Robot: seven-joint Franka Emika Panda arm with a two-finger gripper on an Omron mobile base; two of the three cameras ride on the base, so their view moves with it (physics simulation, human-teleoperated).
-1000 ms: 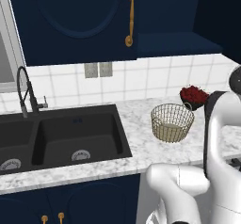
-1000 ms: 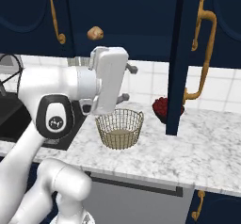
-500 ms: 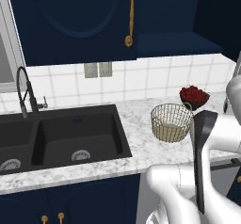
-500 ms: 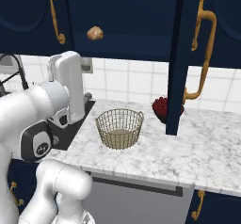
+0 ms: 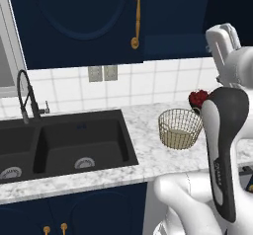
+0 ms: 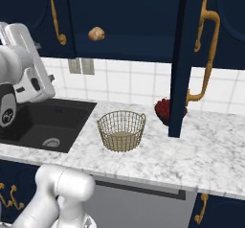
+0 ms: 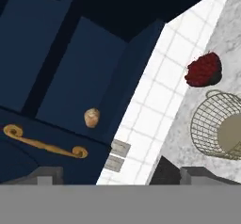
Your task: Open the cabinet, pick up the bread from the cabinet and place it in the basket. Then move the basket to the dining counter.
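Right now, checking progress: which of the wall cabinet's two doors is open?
The right door, swung out edge-on over the counter by the dark red object; the left door remains flat and closed.

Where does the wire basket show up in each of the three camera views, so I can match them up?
Left base view: the basket sits right of centre on the marble counter.
Right base view: basket at centre.
Hand view: basket at the right edge, cut off.
Shared landmark: the dark red object beside it.
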